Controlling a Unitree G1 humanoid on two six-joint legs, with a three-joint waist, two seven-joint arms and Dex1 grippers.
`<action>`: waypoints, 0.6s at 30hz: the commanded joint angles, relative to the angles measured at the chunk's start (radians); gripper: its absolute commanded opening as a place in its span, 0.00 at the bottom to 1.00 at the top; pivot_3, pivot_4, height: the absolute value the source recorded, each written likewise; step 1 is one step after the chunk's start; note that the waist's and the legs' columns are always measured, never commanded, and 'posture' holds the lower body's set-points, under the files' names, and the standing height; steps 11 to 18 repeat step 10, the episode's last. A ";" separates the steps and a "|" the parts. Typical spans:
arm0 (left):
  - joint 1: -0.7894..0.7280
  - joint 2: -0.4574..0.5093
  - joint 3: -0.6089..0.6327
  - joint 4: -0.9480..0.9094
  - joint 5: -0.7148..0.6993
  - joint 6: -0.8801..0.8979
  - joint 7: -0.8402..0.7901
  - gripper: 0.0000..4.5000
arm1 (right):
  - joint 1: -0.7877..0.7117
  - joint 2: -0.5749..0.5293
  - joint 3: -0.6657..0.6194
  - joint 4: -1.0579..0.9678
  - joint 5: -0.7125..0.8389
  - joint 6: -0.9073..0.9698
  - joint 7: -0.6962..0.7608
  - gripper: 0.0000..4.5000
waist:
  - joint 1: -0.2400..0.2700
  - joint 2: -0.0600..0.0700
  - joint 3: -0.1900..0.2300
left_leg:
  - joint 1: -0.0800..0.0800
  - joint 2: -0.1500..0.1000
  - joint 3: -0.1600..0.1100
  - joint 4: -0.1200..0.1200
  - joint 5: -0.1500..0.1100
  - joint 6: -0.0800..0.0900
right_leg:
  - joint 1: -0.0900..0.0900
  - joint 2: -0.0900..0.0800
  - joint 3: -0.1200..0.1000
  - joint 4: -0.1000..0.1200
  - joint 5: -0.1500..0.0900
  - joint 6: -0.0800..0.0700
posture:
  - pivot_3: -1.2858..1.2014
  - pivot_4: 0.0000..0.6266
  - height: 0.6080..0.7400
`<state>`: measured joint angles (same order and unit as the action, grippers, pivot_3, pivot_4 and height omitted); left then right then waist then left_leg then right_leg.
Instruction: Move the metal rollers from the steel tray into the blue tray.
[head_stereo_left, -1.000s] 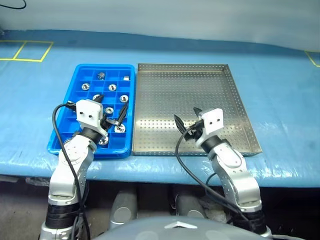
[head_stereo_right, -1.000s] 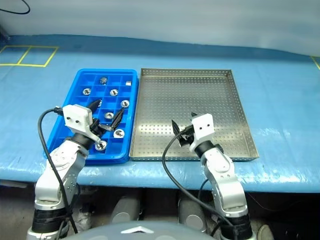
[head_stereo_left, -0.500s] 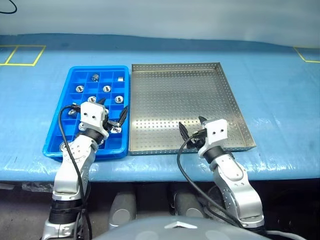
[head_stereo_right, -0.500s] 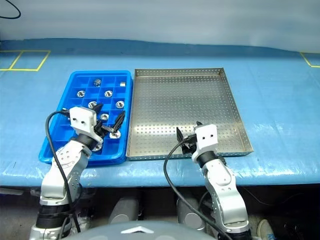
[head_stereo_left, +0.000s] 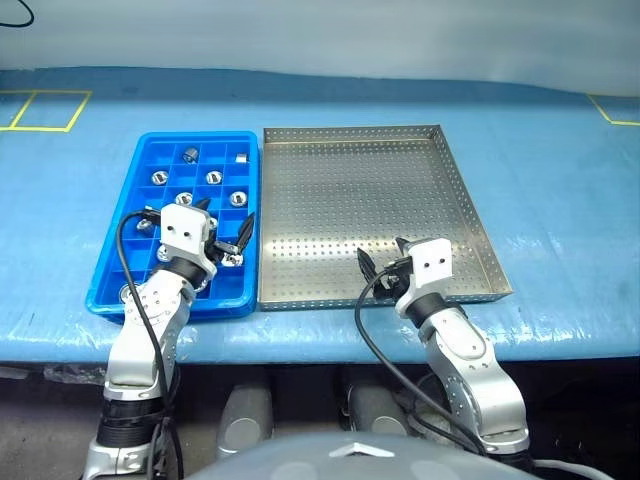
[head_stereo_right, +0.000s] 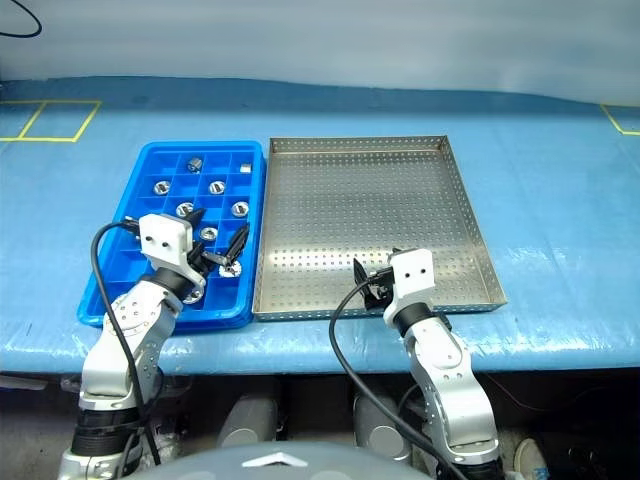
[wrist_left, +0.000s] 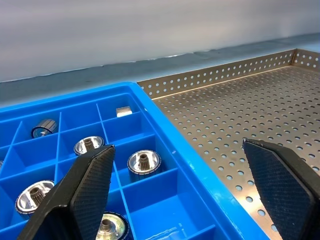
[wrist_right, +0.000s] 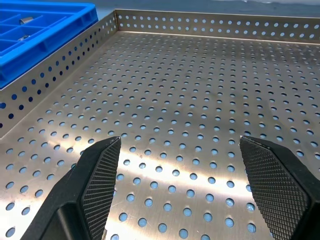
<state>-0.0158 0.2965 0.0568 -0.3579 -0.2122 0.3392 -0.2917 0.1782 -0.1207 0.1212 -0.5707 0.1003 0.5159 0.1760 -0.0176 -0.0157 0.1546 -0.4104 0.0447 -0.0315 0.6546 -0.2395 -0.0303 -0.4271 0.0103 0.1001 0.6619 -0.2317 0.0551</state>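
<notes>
Blue-covered counter (head_stereo_left: 560, 180) carries an emptied steel tray (head_stereo_left: 465, 205); metal rollers (head_stereo_left: 213, 178) fill the blue tray (head_stereo_left: 110, 265), so both hands, left (head_stereo_left: 222, 227) and right (head_stereo_left: 382, 262), hang spread, holding nothing.

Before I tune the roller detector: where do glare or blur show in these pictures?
Right wrist view: bright glare patches on the near floor of the steel tray; the fingers are sharp enough to show their knurled texture. Left wrist view: the metal rollers in the blue tray carry small highlights; the near fingers look slightly soft. Head views: even light, faint sheen on the steel tray.
</notes>
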 joint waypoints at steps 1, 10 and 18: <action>-0.011 0.004 0.008 -0.010 0.004 -0.017 -0.004 1.00 | -0.015 -0.006 0.003 -0.036 0.005 -0.003 0.002 0.89 | 0.000 0.000 0.000 | 0.000 0.000 0.000 0.000 0.000 0.000 | 0.000 0.000 0.000 0.000 0.000 0.000 | 0.54 0.24 1.00; 0.001 -0.001 0.007 -0.022 0.007 -0.016 -0.002 1.00 | -0.018 -0.013 0.007 -0.039 0.007 -0.005 0.000 0.89 | 0.000 0.000 0.000 | 0.000 0.000 0.000 0.000 0.000 0.000 | 0.000 0.000 0.000 0.000 0.001 0.001 | 0.54 0.24 1.00; 0.001 -0.001 0.007 -0.022 0.007 -0.016 -0.002 1.00 | -0.018 -0.013 0.007 -0.039 0.007 -0.005 0.000 0.89 | 0.000 0.000 0.000 | 0.000 0.000 0.000 0.000 0.000 0.000 | 0.000 0.000 0.000 0.000 0.001 0.001 | 0.54 0.24 1.00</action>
